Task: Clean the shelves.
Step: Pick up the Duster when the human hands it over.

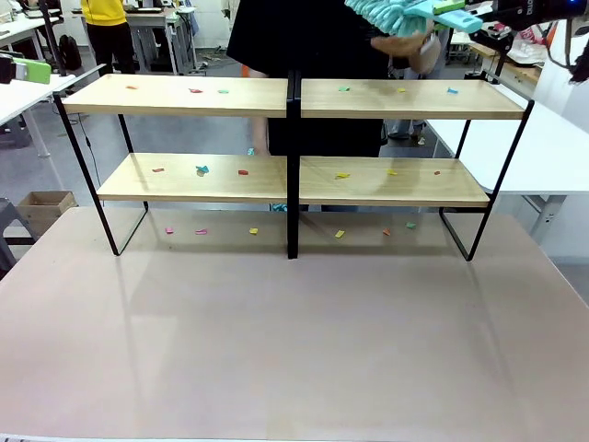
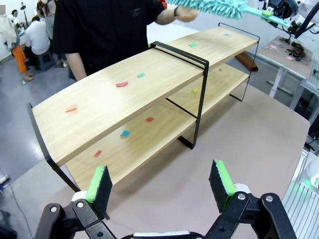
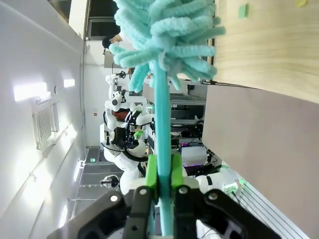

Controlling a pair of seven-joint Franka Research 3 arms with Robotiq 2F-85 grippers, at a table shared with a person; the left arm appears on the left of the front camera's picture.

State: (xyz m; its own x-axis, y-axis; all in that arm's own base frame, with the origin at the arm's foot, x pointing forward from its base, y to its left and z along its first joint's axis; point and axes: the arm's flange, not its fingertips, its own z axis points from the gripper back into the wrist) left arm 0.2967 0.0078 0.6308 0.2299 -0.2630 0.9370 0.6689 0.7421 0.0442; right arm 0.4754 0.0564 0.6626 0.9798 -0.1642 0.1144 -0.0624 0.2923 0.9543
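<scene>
Left fingers (image 2: 160, 181) spread wide and empty, shelves (image 2: 114, 107) ahead of them on the desk (image 2: 249, 124), right fingers (image 3: 160, 172) clamped on teal duster (image 3: 164, 35) handle, shelf board beside its fluffy head

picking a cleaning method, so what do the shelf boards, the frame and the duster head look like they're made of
The shelf boards look like light wood or a wood-look laminate, matte, with faint grain lines. The frame seems to be thin metal: slim black bars with a dull painted finish. The duster head is soft turquoise chenille-like fibre in fuzzy strands, probably synthetic.
</scene>
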